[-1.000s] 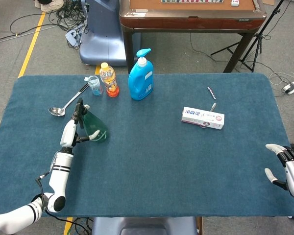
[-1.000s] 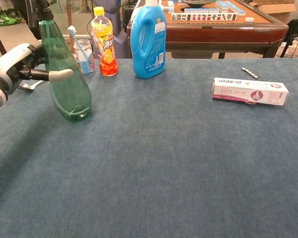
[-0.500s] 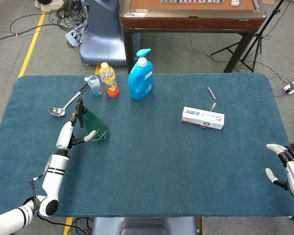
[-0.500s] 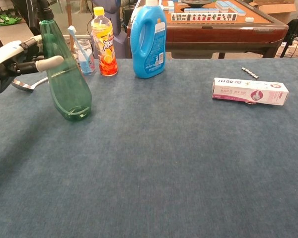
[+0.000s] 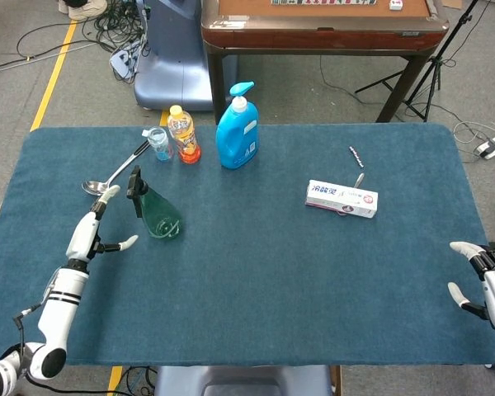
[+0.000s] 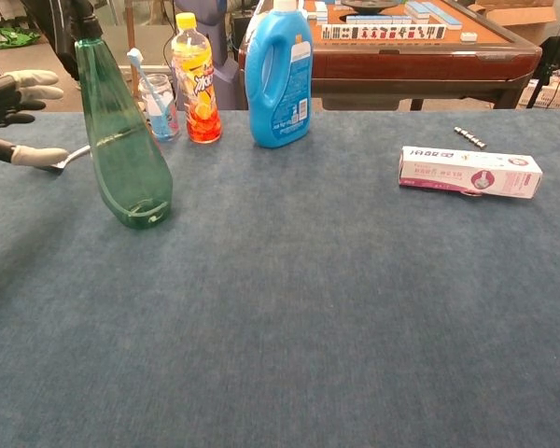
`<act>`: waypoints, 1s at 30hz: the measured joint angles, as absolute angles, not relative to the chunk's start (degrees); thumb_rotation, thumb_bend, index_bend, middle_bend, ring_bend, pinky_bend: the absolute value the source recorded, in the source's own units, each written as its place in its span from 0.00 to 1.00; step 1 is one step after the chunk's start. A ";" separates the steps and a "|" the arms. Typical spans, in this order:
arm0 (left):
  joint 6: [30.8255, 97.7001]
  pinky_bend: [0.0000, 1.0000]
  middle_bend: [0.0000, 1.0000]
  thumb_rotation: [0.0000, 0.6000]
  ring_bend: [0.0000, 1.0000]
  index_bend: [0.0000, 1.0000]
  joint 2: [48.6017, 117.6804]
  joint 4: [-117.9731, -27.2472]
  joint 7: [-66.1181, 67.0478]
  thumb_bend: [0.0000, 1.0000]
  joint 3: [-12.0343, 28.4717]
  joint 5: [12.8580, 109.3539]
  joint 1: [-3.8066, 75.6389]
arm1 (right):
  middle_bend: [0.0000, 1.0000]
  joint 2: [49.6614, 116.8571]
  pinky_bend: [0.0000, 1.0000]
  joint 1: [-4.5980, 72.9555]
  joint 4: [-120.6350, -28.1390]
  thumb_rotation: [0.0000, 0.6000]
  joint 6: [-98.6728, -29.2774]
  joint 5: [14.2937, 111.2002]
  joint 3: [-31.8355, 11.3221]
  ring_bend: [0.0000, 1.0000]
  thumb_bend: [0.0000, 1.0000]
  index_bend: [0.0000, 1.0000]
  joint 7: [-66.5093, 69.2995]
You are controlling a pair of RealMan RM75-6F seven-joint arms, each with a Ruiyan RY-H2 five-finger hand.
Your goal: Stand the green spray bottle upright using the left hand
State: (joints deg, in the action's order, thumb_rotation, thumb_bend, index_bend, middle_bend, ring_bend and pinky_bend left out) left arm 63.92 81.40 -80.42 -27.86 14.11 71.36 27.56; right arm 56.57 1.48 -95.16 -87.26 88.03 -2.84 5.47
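The green spray bottle [image 6: 121, 140] stands upright on the blue table cloth [image 5: 256, 272], its long axis vertical and its black nozzle on top, just to the right of my left hand [image 5: 93, 229]. My left fingers [image 6: 26, 84] are spread and hold nothing, a clear gap between them and the bottle's side. My right hand [image 5: 483, 280] lies empty and loose at the far right edge, well apart, so the left is much nearer.

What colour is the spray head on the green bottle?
Black: the spray head tops the translucent green spray bottle, clearest in the chest view.
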 measured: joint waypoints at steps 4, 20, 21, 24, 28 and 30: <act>65.34 0.00 0.06 1.00 0.00 0.06 78.50 -82.43 -26.12 0.21 13.50 70.55 25.13 | 0.27 56.69 0.25 1.73 -94.97 1.00 -86.81 87.96 -2.86 0.20 0.28 0.24 5.52; 80.48 0.00 0.06 1.00 0.02 0.13 71.93 -92.71 -1.84 0.21 8.25 73.32 16.21 | 0.27 56.92 0.25 2.63 -94.34 1.00 -85.12 87.63 -2.78 0.20 0.28 0.24 5.82; 81.40 0.00 0.06 1.00 0.01 0.13 71.51 -93.59 -0.49 0.21 7.69 73.83 15.54 | 0.27 57.00 0.25 2.66 -94.27 1.00 -85.05 87.64 -2.75 0.20 0.28 0.24 5.83; 84.01 0.00 0.06 1.00 0.01 0.13 70.38 -95.93 3.49 0.21 5.93 75.50 13.68 | 0.27 57.26 0.25 2.70 -94.14 1.00 -84.98 87.67 -2.68 0.20 0.28 0.24 5.82; 86.49 0.00 0.06 1.00 0.01 0.13 69.62 -98.21 9.04 0.21 3.95 78.16 11.79 | 0.27 57.50 0.25 2.73 -94.00 1.00 -84.95 87.62 -2.66 0.20 0.28 0.24 5.82; 87.75 0.00 0.06 1.00 0.01 0.13 69.56 -99.22 11.42 0.21 3.11 79.69 11.00 | 0.27 57.59 0.25 2.77 -93.97 1.00 -84.89 87.62 -2.63 0.20 0.28 0.24 5.72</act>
